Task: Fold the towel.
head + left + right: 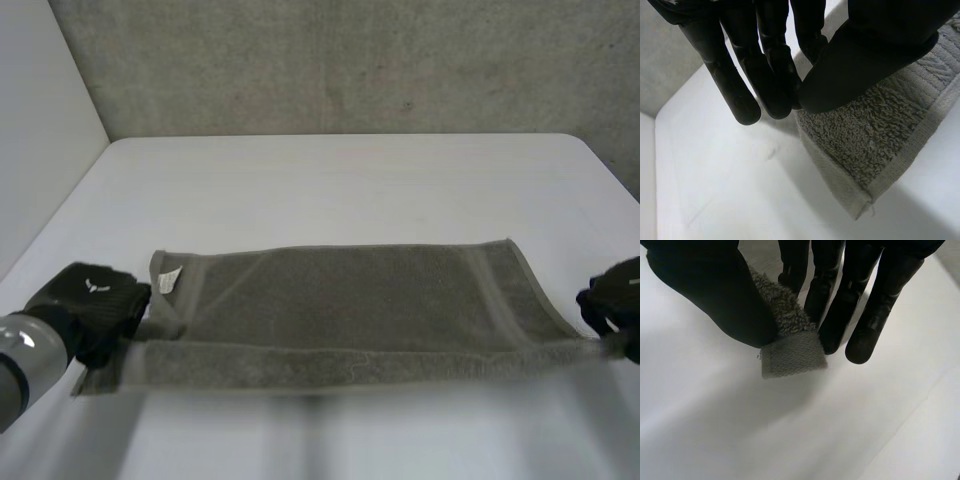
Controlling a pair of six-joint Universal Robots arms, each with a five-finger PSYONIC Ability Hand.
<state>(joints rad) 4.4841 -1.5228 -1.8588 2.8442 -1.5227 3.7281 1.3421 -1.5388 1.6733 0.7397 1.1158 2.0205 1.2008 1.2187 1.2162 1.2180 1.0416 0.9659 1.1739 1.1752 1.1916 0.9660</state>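
A grey towel (340, 300) lies spread across the white table (330, 180), its near long edge lifted off the surface as a taut band. My left hand (95, 300) is shut on the towel's near left corner, and in the left wrist view the thumb (865, 65) presses the terry cloth (875, 135) against the fingers (770, 85). My right hand (615, 300) is shut on the near right corner. There the thumb (715, 295) and fingers (835, 315) pinch the woven hem (790, 357), which sticks out below them.
A white label (168, 279) sits at the towel's far left corner. A concrete wall (350, 60) rises behind the table, and a pale wall (40, 120) stands at the left. Bare tabletop stretches beyond the towel to the far edge.
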